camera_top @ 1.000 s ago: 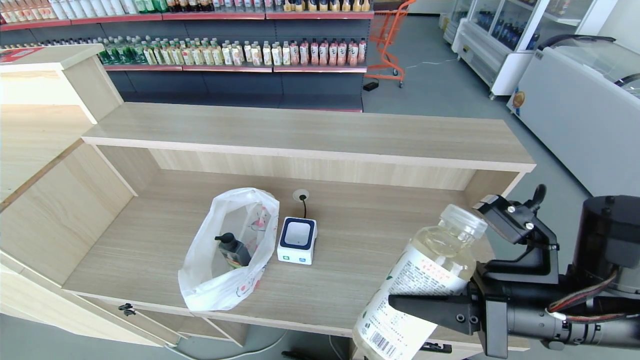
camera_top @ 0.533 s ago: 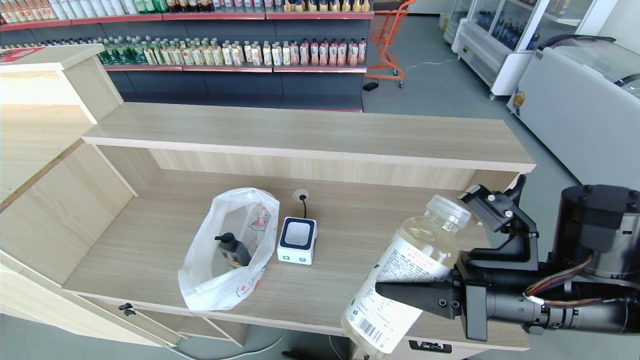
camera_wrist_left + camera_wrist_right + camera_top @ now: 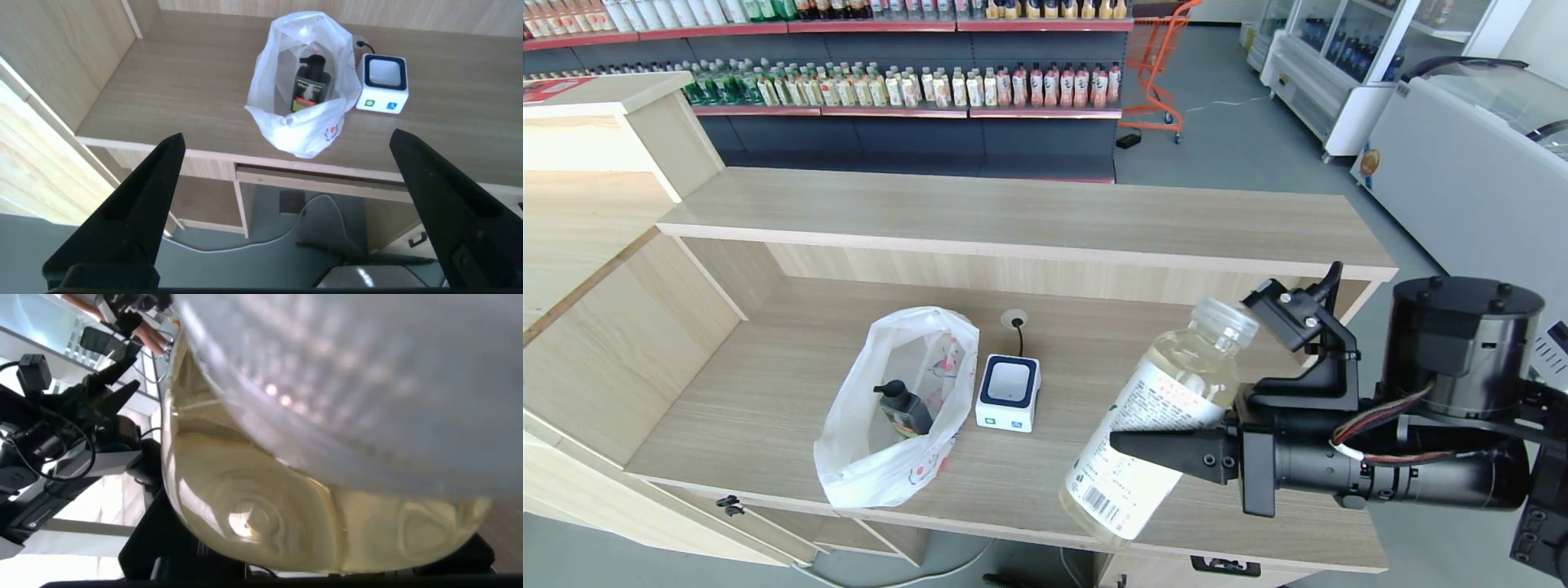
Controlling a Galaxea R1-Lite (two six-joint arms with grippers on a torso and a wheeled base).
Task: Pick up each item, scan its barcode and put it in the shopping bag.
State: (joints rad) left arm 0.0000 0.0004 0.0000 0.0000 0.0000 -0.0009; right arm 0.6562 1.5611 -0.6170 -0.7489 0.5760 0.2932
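My right gripper [image 3: 1145, 437] is clamped on the tilted bottle [image 3: 1176, 390] of pale liquid, above the counter's [image 3: 1094, 359] front edge, right of the scanner [image 3: 1008, 392] and shopping bag [image 3: 866, 461]. My left gripper [image 3: 286, 147] hangs spread wide short of the bag, which holds a dark pump bottle [image 3: 903, 408].
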